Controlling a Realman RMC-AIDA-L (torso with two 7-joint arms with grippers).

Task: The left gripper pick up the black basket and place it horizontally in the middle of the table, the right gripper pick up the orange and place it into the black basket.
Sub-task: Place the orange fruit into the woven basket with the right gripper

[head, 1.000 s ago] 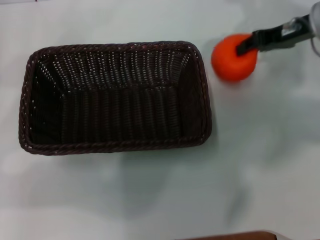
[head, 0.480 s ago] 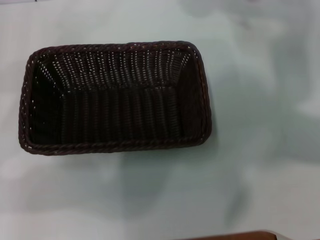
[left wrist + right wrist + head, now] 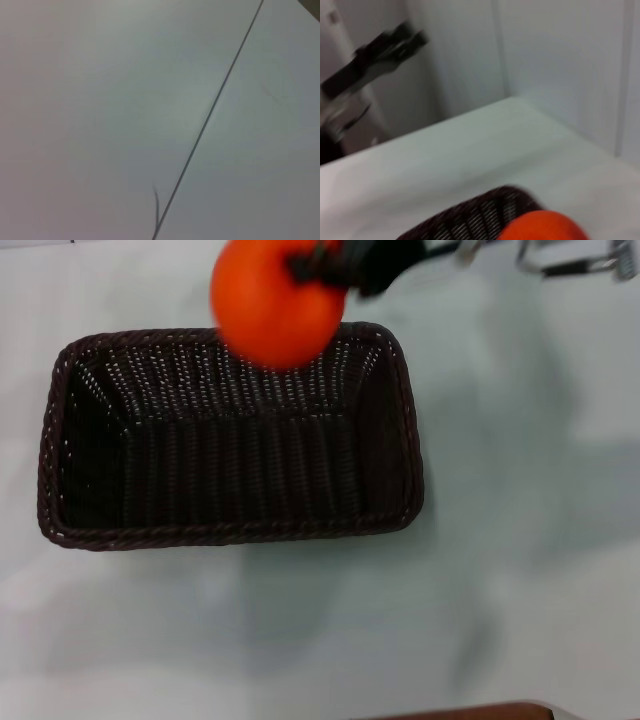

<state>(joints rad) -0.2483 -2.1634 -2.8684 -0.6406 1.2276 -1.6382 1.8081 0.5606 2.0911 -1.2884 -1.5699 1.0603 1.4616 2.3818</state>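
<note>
- The table (image 3: 520,570) is lying plain and white-grey across the near part of the head view, with a thin brown edge (image 3: 470,710) showing at the very bottom.
- The black basket (image 3: 230,435) is sitting flat on the table with its long side running across the view, its opening facing up and nothing lying inside it.
- The orange (image 3: 275,300) is hanging in the air above the basket's far rim, a little toward the right half of that rim, and is overlapping the rim in the head view.
- The right gripper (image 3: 345,262) is reaching in from the far right and is clamped on the orange, its dark fingers (image 3: 370,265) pressing against the fruit's right side.
- In the right wrist view, the orange (image 3: 542,227) is showing close up with 1 rounded corner of the basket (image 3: 470,217) just behind it on the table (image 3: 445,155).
- I cannot tell how far open the left gripper is; the left wrist view is showing only a pale surface (image 3: 100,100) crossed by 1 thin dark line (image 3: 210,110).
</note>
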